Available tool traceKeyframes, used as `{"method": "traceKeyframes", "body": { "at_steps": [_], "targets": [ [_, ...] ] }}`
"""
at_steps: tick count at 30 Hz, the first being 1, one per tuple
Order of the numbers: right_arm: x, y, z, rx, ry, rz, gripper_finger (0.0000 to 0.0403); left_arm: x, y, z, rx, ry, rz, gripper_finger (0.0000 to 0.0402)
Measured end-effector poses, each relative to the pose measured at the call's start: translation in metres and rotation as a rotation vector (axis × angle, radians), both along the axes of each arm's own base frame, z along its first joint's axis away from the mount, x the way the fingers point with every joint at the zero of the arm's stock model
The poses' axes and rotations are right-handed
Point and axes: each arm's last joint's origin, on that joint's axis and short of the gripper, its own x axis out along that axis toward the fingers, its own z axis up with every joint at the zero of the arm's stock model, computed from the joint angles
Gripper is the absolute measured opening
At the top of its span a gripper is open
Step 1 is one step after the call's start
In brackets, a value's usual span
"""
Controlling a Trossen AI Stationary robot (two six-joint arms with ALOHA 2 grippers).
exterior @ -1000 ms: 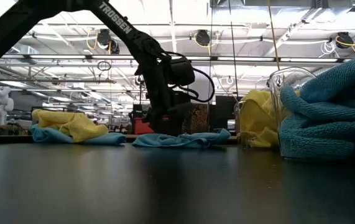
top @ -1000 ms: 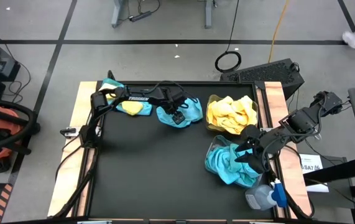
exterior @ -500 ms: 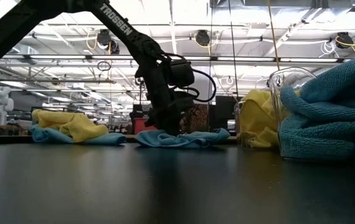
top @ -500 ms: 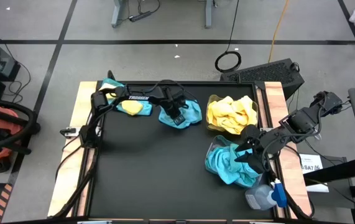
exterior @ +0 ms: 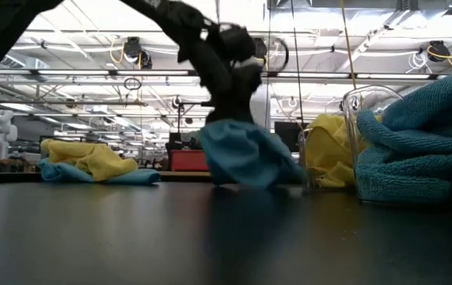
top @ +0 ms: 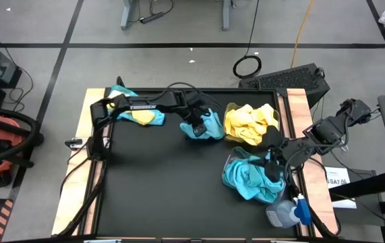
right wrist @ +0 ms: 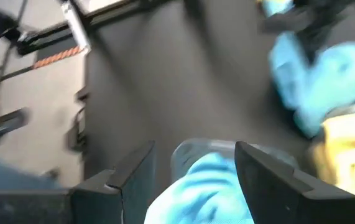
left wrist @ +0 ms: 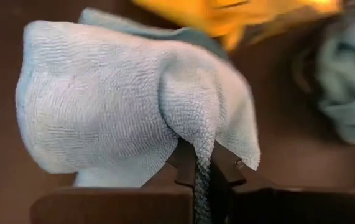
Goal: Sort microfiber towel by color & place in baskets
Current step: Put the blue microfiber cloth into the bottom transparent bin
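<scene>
The left claw (top: pixel 196 125) is clamping a teal towel (top: pixel 207 125) between its two dark fingers (left wrist: pixel 184 167); in the left wrist view a fold of the cloth is being pinched tight between them, and the rest is bunching out beyond the fingertips. In the low view that teal towel (exterior: pixel 243 155) is hanging from the claw as a draped bundle, with its lower edge reaching down about to the black worktop (top: pixel 158 182). From above, the towel is sitting just beside the basket of yellow towels (top: pixel 251 123), at the far side of the worktop.

Near the far left corner, a small heap of a yellow towel (top: pixel 146 117) lying on a teal one (top: pixel 119 92) is resting on the worktop, well apart from the lifted cloth.

The right claw (top: pixel 272 160) is hovering with its fingers (right wrist: pixel 130 169) spread apart and nothing between them, over the basket of teal towels (top: pixel 249 179), which is standing near the right edge, in front of the yellow basket. Teal cloth is piling up above that basket's clear rim (right wrist: pixel 209 147).

A grey bottle with a blue cap (top: pixel 288 212) is lying just beside the teal basket, at the near right corner. A black speaker (top: pixel 288 78) is lying beyond the worktop's far right corner.
</scene>
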Motion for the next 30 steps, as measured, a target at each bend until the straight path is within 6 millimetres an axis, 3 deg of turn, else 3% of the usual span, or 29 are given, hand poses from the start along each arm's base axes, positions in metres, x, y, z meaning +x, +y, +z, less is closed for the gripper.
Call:
{"method": "traceKeyframes", "body": {
  "at_steps": [6,15,23,30],
  "targets": [
    [0.004,-0.003,0.005,-0.155,-0.102,-0.078,0.0210,-0.004,-0.017,0.050,0.043,-0.129,-0.030,0.0009],
    [0.012,-0.012,0.011,-0.254,-0.170,-0.108,0.0210,-0.011,-0.047,0.101,0.079,-0.287,-0.099,0.0009],
    [0.020,-0.027,-0.003,-0.288,-0.114,-0.190,0.0210,-0.003,-0.082,0.129,0.051,-0.525,-0.252,0.0009],
    [0.030,-0.032,-0.011,-0.293,-0.142,-0.219,0.0228,0.004,-0.109,0.140,0.039,-0.657,-0.349,0.0009]
  ]
}}
